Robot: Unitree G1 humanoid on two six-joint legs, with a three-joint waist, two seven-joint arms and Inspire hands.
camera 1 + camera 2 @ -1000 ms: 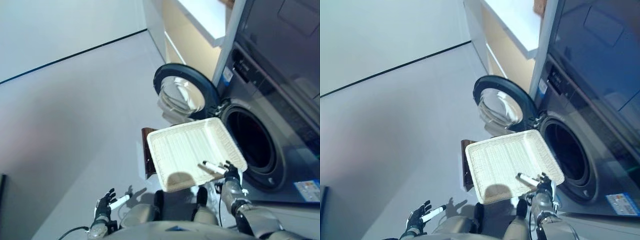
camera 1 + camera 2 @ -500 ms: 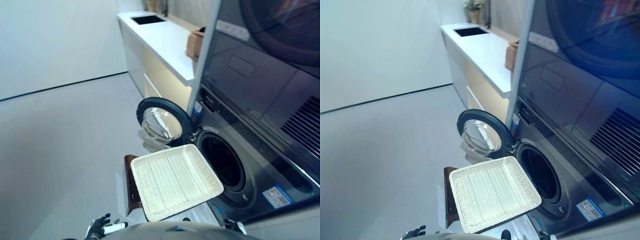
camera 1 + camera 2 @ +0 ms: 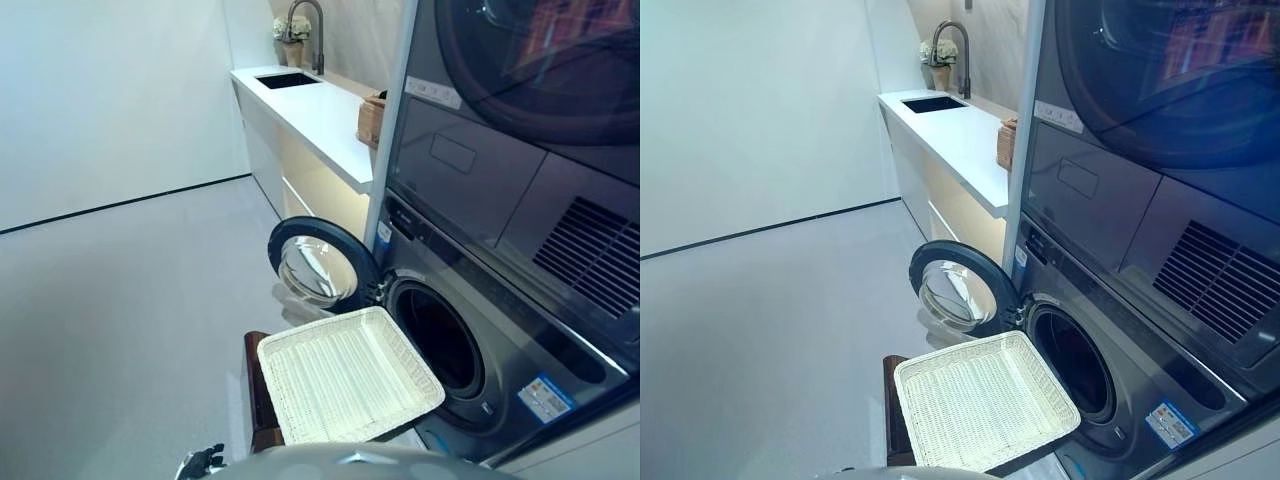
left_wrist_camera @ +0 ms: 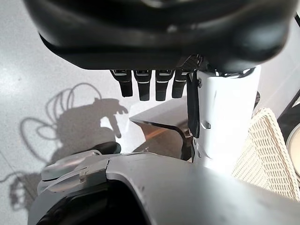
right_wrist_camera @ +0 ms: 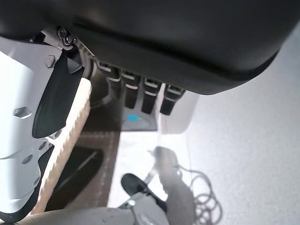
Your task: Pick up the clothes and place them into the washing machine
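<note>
The shallow wicker basket (image 3: 350, 376) lies empty on the low dark brown box (image 3: 256, 392) in front of the washing machine (image 3: 492, 372). The machine's round door (image 3: 318, 268) stands open to the left and its drum opening (image 3: 437, 340) is dark. No clothes are visible. My left hand (image 3: 203, 462) shows at the bottom edge of the left eye view. In the left wrist view it (image 4: 147, 86) is open and empty, with straight fingers, and the basket's rim (image 4: 265, 154) is beside it. My right hand (image 5: 140, 96) is open and empty in its wrist view, next to the basket's edge (image 5: 70, 140).
A second machine (image 3: 520, 90) is stacked above the washing machine. A white counter (image 3: 315, 115) with a sink (image 3: 287, 79) and tap runs along the far wall, with a small wicker box (image 3: 371, 119) on it. Grey floor (image 3: 120, 300) lies open to the left.
The camera has tilted up, so the counter and upper machine now show. My right hand, earlier at the basket's near right corner, has moved out of sight at the eye views' lower edge. The basket has not moved.
</note>
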